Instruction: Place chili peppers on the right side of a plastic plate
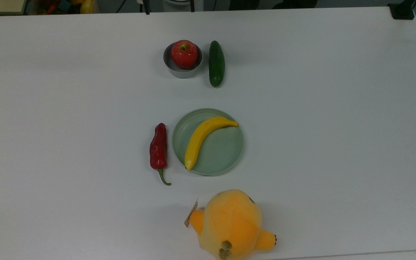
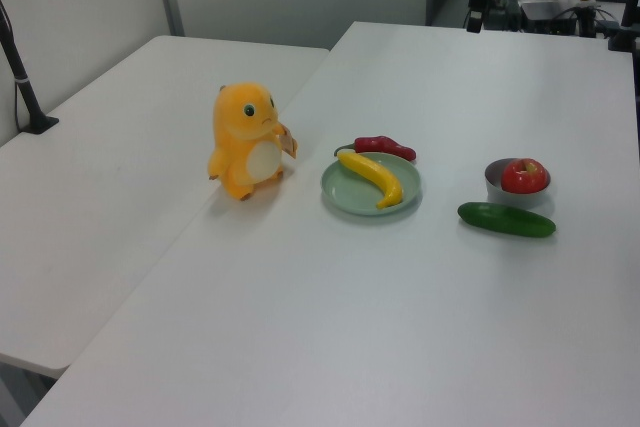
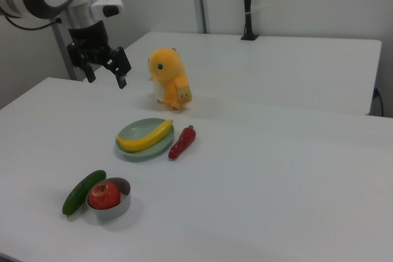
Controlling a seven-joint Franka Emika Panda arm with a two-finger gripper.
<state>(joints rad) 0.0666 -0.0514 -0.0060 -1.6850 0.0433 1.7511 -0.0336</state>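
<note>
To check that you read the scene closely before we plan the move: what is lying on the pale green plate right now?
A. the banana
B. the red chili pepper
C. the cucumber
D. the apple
A: the banana lies across the pale green plate, while the red chili pepper rests on the table beside its rim, on the top view's left.

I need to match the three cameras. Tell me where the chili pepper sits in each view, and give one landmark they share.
Top view: the chili pepper lies just off the top view's left edge of the pale green plate.
Left view: the chili pepper lies behind the plate, by its far rim.
Right view: the chili pepper lies at the right view's right of the plate.
Shared landmark: the banana lying on the plate.
</note>
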